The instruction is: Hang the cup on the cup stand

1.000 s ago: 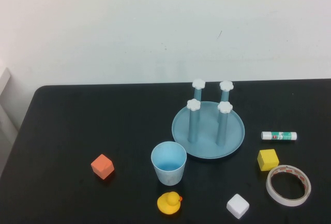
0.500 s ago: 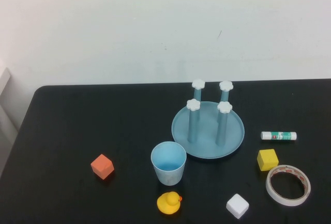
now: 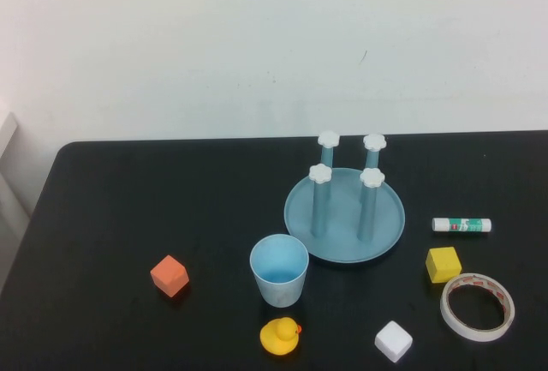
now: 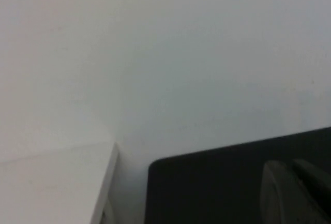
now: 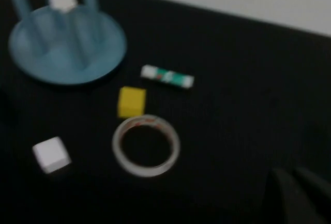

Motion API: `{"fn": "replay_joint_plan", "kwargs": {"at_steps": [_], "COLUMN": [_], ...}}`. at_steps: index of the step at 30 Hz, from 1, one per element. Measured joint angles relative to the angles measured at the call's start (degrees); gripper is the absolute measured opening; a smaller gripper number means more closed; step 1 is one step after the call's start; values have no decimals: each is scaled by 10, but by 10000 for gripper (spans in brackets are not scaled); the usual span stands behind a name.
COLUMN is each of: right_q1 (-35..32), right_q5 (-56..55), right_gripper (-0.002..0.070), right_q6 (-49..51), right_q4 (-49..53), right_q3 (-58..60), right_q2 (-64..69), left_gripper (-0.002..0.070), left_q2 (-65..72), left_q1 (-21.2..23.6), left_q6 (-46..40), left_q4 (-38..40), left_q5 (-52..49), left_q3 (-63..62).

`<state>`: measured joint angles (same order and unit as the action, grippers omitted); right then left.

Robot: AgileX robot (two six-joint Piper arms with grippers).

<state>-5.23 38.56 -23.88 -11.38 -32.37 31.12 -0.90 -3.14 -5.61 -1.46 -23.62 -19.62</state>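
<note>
Claws: both closed and holding nothing. Left claw [image 4: 295, 193] shows only in its own wrist view, over the bench's far-left corner; right claw [image 5: 297, 195] shows only in its wrist view, out over the right side of the bench. Neither appears in the high view, so both are well away from the cup.
Cup [image 3: 279, 270]: upright, mouth up, near-centre on the bench [image 3: 128, 217], just near-left of the stand and apart from its rim.
Stand [image 3: 344, 213]: round dish, four upright posts with flower caps, all bare.
Handling: looks like thin plastic, so probably light, a bit springy at the rim and smooth; a hard squeeze may flex it or pop it loose. No handle.
Hold: pinch the wall with one finger inside, or span the outside low down where the taper is narrower. It must end mouth-down over a post.
Neighbours: duck [image 3: 280, 336] just near the cup, orange cube [image 3: 169, 275] to its left; yellow cube [image 3: 443, 265], white cube [image 3: 393, 341], tape [image 3: 477, 306] and glue stick [image 3: 461, 225] lie right.
Progress: not begun.
</note>
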Motion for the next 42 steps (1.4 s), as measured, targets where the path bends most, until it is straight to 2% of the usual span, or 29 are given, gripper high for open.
{"fn": "replay_joint_plan", "kwargs": {"at_steps": [3, 10, 13, 16, 20, 21, 23, 26, 33, 36, 42], "right_q1": [0, 12, 50, 112, 223, 279, 319, 365, 388, 388, 388], "right_q5": [4, -29, -50, -71, -105, -130, -138, -139, -166, -214, -238], "right_gripper": [-2, -2, -2, -2, -2, -1, 5, 62, 345, 389, 402], "right_q6": [-109, -435, -507, -529, -537, -536, -526, -508, -468, -458, -452], "right_q4": [-113, -426, -505, -534, -573, -581, -585, -586, -552, -543, -541], "right_q3": [0, 0, -1, -13, -50, -80, -112, -163, -249, -284, -367], "right_q2": [85, 253, 325, 391, 467, 509, 550, 604, 700, 740, 816], "left_gripper": [-1, -1, -1, -1, -1, -1, -1, -1, -1, -1, -1], "left_q2": [0, 0, 0, 0, 0, 0, 0, 0, 0, 0, 0], "left_q1": [0, 0, 0, 0, 0, 0, 0, 0, 0, 0, 0], "left_q6": [0, 0, 0, 0, 0, 0, 0, 0, 0, 0, 0], "left_q4": [26, 42, 44, 44, 45, 45, 45, 45, 45, 45, 45], "left_q5": [-3, 18, 18, 19, 19, 19, 19, 19, 17, 9, 9], "left_q3": [34, 62, 62, 62, 62, 62, 62, 62, 62, 62, 62]}}
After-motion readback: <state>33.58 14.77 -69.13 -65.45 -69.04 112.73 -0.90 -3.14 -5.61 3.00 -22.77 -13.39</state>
